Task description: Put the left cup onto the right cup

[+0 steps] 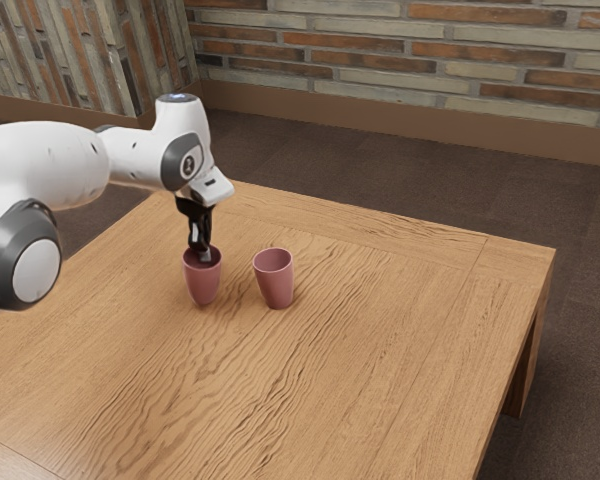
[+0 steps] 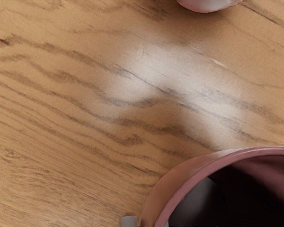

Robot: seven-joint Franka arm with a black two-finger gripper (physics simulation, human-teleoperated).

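Jaws: clenched on the rim wall of the left cup (image 1: 202, 281), one finger outside the wall and one inside the mouth.
Gripper (image 1: 201, 250): black, pointing straight down from the white arm (image 1: 70, 165), which comes in from the exterior view's left.
Fingertip: in the wrist view a small grey tip (image 2: 129, 221) touches the outer side of the pink wall.
Left cup, place: stands on the wooden table (image 1: 380, 340), directly under the hand.
Left cup, axis: long axis vertical, mouth up, narrower base down on the wood.
Right cup (image 1: 274, 277): same pink, also upright with its mouth up, just beside the left cup toward the exterior view's right, with a gap of bare wood between them.
Cut off: the wrist view shows part of the left cup's curved rim (image 2: 189, 175) and its dark interior; the right cup (image 2: 203, 4) shows there as a pale sliver at the frame's edge.
Hard to make out: how deep the inner finger reaches into the cup.
Surroundings: dark carpet floor (image 1: 430, 190) and a brick wall (image 1: 400, 50) behind the table.
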